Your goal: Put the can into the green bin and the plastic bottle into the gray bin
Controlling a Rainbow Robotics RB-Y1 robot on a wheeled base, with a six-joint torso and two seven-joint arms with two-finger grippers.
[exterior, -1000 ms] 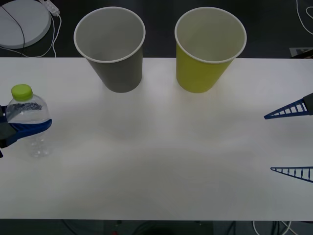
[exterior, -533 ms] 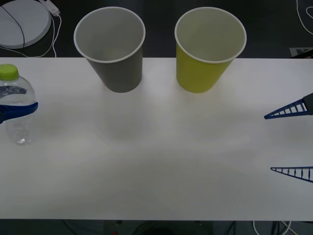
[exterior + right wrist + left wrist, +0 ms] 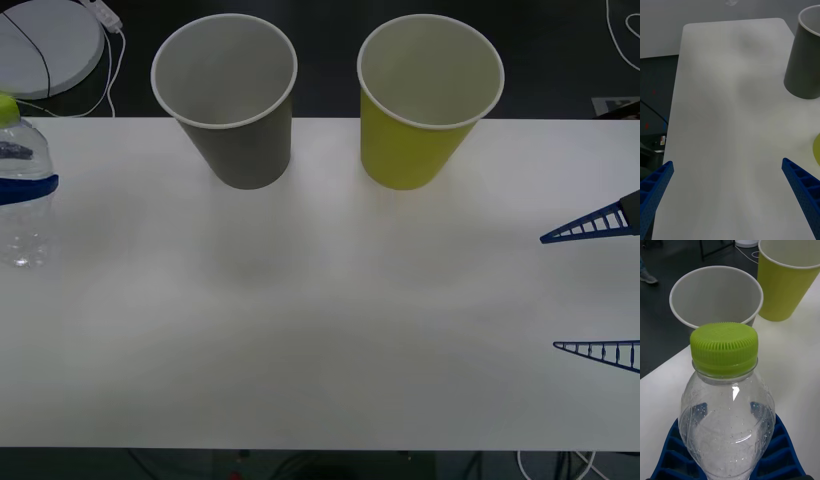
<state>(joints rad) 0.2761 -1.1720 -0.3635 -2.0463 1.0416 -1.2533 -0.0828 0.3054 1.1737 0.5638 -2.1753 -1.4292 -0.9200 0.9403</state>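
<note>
Front view: plastic bottle [image 3: 22, 190] upright, cap up, at table's far left edge; gray bin [image 3: 228, 95] lies toward robot's right of it, green bin [image 3: 428, 95] beyond. Right gripper [image 3: 597, 288] spread wide, idle, well apart.
Left wrist view: left gripper [image 3: 728, 450] clamped around bottle body; gray bin mouth just ahead.

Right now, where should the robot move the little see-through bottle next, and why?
Probably carry it over toward the gray paper-cup bin. The left pincer is shut around the clear plastic bottle with the lime-green cap at the table's left edge, and that bin stands open-topped beyond it beside the yellow-green bin. The right pincer waits open.
</note>
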